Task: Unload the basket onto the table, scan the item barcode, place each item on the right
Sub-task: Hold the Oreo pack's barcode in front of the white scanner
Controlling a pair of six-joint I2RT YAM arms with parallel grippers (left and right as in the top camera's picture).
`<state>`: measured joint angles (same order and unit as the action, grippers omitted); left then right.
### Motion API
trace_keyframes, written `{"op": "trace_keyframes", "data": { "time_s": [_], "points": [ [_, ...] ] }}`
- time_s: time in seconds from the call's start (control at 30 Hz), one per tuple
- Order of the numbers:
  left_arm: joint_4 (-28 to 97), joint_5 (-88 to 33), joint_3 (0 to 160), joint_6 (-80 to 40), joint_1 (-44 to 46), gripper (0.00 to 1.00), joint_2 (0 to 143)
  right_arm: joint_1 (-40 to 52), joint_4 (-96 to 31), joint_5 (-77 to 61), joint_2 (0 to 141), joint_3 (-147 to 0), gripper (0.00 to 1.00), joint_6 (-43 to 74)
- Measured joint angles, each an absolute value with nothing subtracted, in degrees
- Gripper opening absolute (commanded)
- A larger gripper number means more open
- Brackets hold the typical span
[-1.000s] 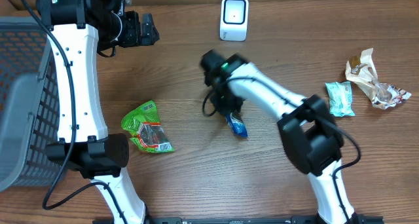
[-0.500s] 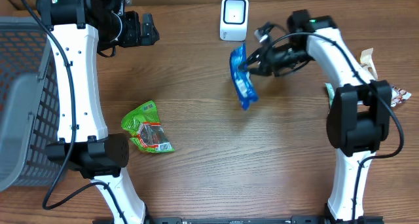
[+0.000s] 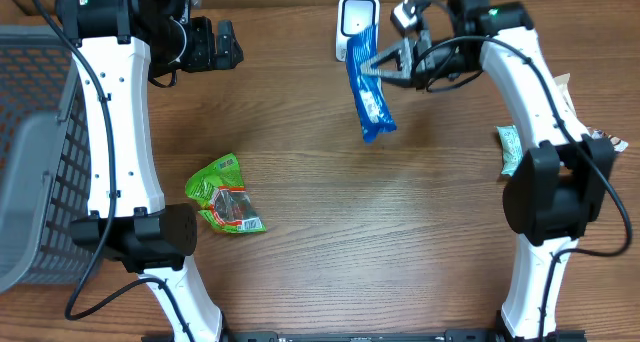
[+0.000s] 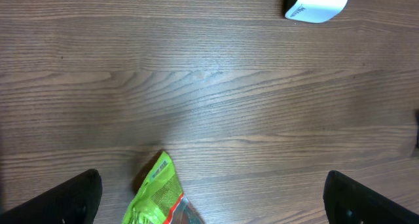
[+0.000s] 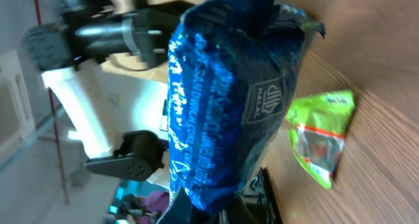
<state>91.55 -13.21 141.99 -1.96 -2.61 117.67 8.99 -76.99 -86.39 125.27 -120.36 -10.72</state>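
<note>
Your blue packet (image 3: pixel 368 97) is at about 12 o'clock, held well above the table (image 3: pixel 330 252) in the overhead view, a long strip running from 12 down to 6. Its upper end overlaps the lower edge of the white scanner (image 3: pixel 357 22) in that view. You cannot tell from above whether the two touch.

The right gripper (image 3: pixel 368 67) comes in from 3 o'clock of the packet and is clamped tight on its upper part, so the rest of the packet hangs below the fingers. In the right wrist view the packet (image 5: pixel 229 99) fills the middle of the frame, with its white printing and a small logo facing the camera. No barcode can be made out on that face.

The left gripper (image 3: pixel 228 44) is at 10 o'clock of the packet, well apart from it. Its jaws are spread wide and hold nothing. In the left wrist view its dark fingers (image 4: pixel 59 198) sit at the two bottom corners, with the green packet on the table between them.

A green packet (image 3: pixel 225 194) lies flat at 8 o'clock of the blue one, well apart. A teal packet (image 3: pixel 520 150) lies at 4 o'clock, and a crumpled wrapper (image 3: pixel 575 122) lies just beyond it at 3 o'clock. The grey basket (image 3: pixel 30 132) takes up the table's 9 o'clock edge.
</note>
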Motion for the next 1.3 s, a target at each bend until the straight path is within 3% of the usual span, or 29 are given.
{"op": "trace_keyframes", "data": {
  "time_s": [0.57,0.83,1.1,1.3],
  "points": [
    [91.5,-13.2,142.0,-2.0,-2.6,1.0,117.7,9.0,-75.5,-82.0,121.1,-124.1,0.04,-10.5],
    [91.6,-13.2,142.0,-2.0,-2.6,1.0,117.7,11.9,-69.5,-55.5,121.1,-124.1,0.04,-9.4],
    [91.5,-13.2,142.0,-2.0,-2.6,1.0,117.7,23.3,-54.2,-12.6,121.1,-123.9,0.04,-4.4],
    [91.5,-13.2,142.0,-2.0,-2.6,1.0,117.7,28.4,-41.6,11.8,121.3,-123.7,0.04,-5.5]
  ]
}}
